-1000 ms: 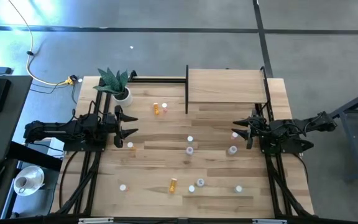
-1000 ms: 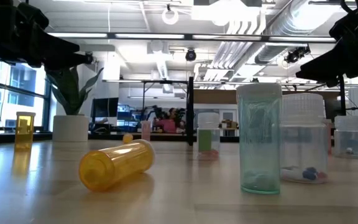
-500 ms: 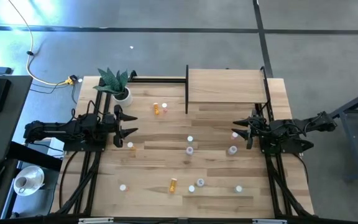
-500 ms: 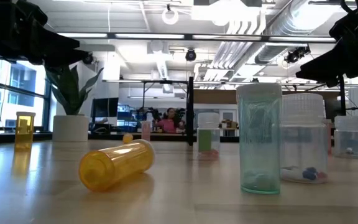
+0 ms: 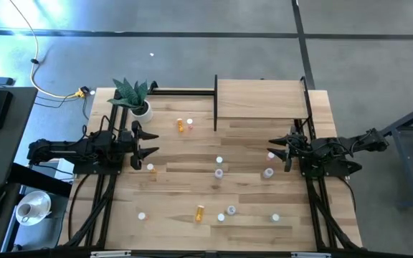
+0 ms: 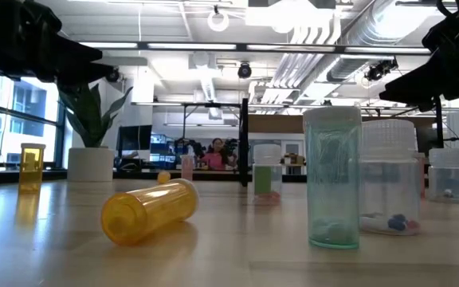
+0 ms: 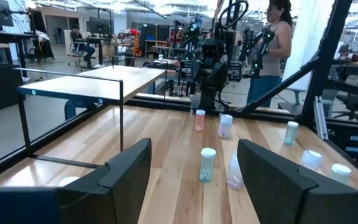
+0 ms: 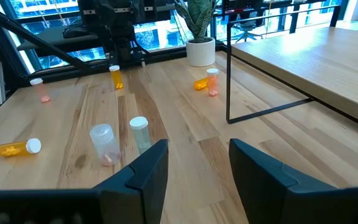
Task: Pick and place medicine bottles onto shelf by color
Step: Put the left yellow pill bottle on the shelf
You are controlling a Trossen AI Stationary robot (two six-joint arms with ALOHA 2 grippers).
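Medicine bottles [image 5: 219, 173], tiny translucent plastic cylinders with pale caps, stand and lie scattered over the planked wooden counter [image 5: 171, 190]. An orange one [image 6: 148, 210] lies on its side at 6 o'clock. The shelf [image 5: 262, 99], a smooth pale board on thin black posts, sits bare at 1 o'clock. The left gripper [image 5: 149, 143] at 9 o'clock and right gripper [image 5: 273, 150] at 3 o'clock hover with fingers part open, empty.

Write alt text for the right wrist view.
Open right gripper hovers empty over a planked table scattered with small medicine bottles, the nearest a green one standing. A pale raised shelf sits bare alongside; a potted plant stands beyond.
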